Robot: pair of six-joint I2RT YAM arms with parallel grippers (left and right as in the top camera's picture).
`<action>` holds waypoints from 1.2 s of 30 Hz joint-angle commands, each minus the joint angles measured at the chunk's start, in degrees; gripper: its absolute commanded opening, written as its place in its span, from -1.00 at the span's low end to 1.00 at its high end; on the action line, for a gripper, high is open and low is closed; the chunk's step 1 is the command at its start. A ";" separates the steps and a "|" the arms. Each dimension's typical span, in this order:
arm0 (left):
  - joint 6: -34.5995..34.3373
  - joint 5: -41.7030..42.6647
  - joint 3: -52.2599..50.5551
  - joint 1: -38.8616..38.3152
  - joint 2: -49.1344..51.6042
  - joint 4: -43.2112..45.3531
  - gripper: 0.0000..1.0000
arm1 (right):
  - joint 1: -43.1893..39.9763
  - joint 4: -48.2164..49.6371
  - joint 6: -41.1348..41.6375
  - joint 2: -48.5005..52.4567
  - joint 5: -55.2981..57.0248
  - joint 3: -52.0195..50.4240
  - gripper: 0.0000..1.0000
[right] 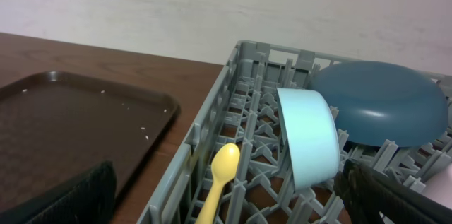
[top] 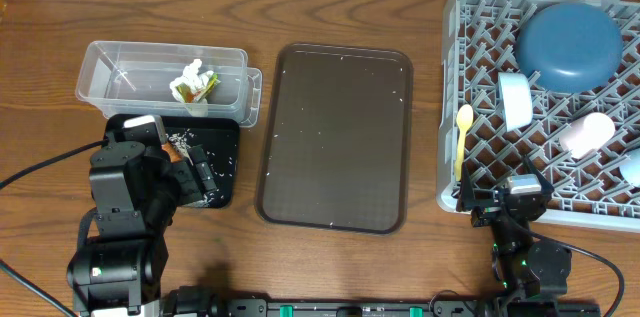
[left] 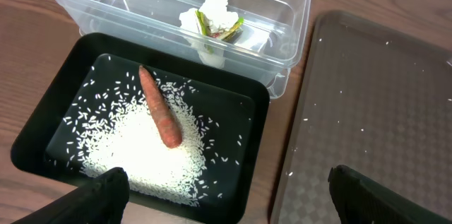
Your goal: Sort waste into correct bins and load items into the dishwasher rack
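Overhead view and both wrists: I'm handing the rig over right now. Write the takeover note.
Left gripper: open, empty, over the black tray.
Right gripper: open, empty, by the rack, near edge.
Done: tissues and wrapper in the clear tub; carrot and rice in the black tray; dark blue bowl, white bowl, pink cup, light-blue cup and spoon in the rack.
Left: a few stray grains on the brown serving tray; nothing else looks unsorted.
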 commanded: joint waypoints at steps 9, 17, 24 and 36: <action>0.33 -0.68 -0.24 0.13 -0.07 0.02 0.84 | 0.37 -0.17 -0.79 -0.42 -0.61 -0.07 0.98; 0.33 -0.72 -1.97 0.13 -7.32 -4.46 0.84 | 0.37 -0.17 -0.79 -0.42 -0.61 -0.07 0.99; 0.31 -1.11 -15.61 0.13 -19.32 6.73 0.85 | 0.37 -0.20 -0.79 -0.42 -0.61 -0.07 0.99; 0.33 -1.14 -39.89 0.13 -36.20 34.93 0.85 | 0.37 -0.20 -0.79 -0.39 -0.61 -0.07 0.99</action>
